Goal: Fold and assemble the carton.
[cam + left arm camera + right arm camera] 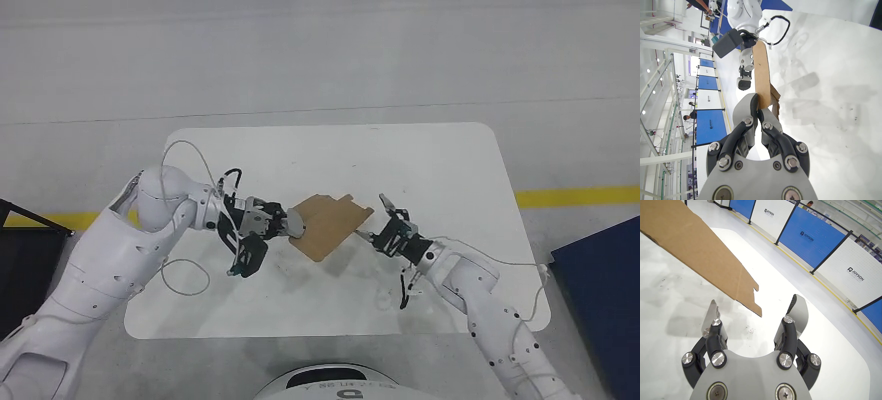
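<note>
Carton (325, 225) is a flat brown cardboard blank, not folded up at all yet, and it sits over the middle of the white table (450, 170), apparently held up off the surface at a tilt rather than lying on it. The left gripper (758, 111) has it for real: both pads are pinched tight on one edge of the board, no gap to speak of. From that pinch the carton's long axis runs straight across toward the other arm, so the sheet basically bridges the two. The right gripper (755, 306) is spread wide and has nothing in it. The notched corner of the blank pokes right into the gap between its fingers (799, 308), but as far as I can tell it touches neither one. So that's the relation everything turns on: the free end lies dead ahead of the right fingers and just inside their opening, with the board's face slanted to them rather than square. My guess is the right side needs to nudge in a bit and close on that corner before any panel can be opened or creased. With the board at that angle, the grab could catch just the little tab instead of the main panel, so I'd watch that.
</note>
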